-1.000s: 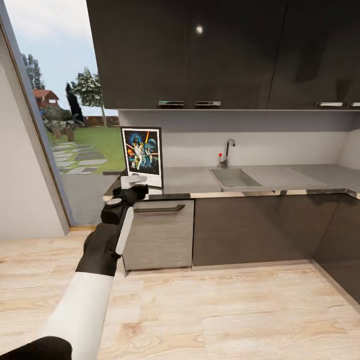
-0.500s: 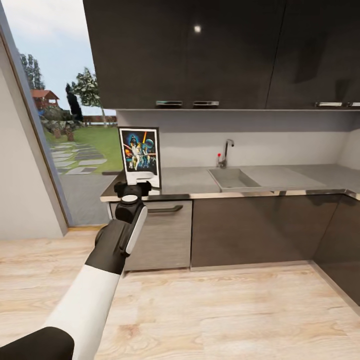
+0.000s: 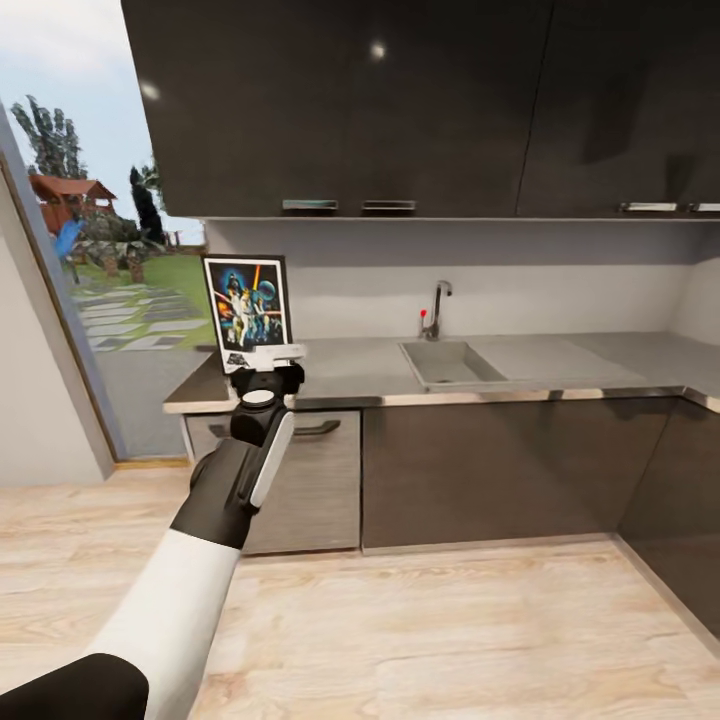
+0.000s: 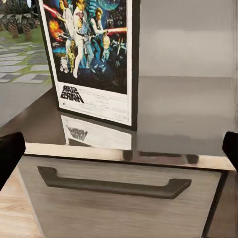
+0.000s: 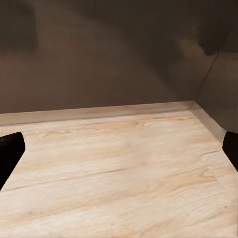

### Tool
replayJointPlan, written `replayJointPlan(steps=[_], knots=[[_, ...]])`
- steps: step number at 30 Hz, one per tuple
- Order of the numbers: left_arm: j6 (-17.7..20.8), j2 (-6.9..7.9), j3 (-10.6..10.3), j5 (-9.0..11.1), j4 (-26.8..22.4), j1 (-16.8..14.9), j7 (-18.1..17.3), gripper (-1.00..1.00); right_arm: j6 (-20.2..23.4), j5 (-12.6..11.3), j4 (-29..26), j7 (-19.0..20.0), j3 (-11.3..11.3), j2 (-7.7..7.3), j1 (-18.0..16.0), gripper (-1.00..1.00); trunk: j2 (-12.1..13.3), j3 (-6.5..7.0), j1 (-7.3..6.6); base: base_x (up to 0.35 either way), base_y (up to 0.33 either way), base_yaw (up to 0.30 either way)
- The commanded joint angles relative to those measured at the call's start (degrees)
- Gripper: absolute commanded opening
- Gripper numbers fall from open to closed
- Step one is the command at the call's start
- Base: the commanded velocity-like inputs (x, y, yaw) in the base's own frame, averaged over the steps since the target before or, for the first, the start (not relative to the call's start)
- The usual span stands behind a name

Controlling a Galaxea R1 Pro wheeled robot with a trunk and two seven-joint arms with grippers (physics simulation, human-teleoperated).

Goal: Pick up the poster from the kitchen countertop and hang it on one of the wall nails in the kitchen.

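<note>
Now we're lined up on the poster (image 3: pixel 247 313), which stands upright near the left end of the kitchen countertop (image 3: pixel 560 362), close to the near edge of that surface, well left of the sink (image 3: pixel 447 362). Our left gripper (image 3: pixel 268 375) hovers just in front of the surface edge, above the drawer handle (image 4: pixel 114 184), fingers spread wide with nothing between them; in the wrist view both dark tips sit at the frame's margins with the poster's lower edge between and beyond them. The left arm reaches forward and slightly upward, wrist roughly level. To do this well, we'd judge the arm should rise a touch so the fingers clear the surface lip, then advance until the frame's lower edge sits between them before closing. It's hard to say how the poster is propped, so a gentle approach seems wise. Our right gripper (image 5: pixel 119 148) hangs low over the wooden floor (image 5: pixel 114 173), fingers apart and empty.
</note>
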Motion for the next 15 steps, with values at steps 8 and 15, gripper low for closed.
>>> replayJointPlan(steps=[8,15], knots=[[-0.31,0.00,-0.05,0.62,0.03,-0.05,0.68,1.00,-0.02,0.12,0.44,-0.22,0.10,-0.03,0.00,1.00,-0.03,-0.05,0.02,0.198,-0.258,0.000],[-8.68,0.00,0.22,0.56,7.35,-0.05,5.97,1.00,0.02,0.14,1.02,-0.19,0.10,-0.03,-0.01,1.00,-0.03,-0.05,0.02,0.055,-0.067,0.000]])
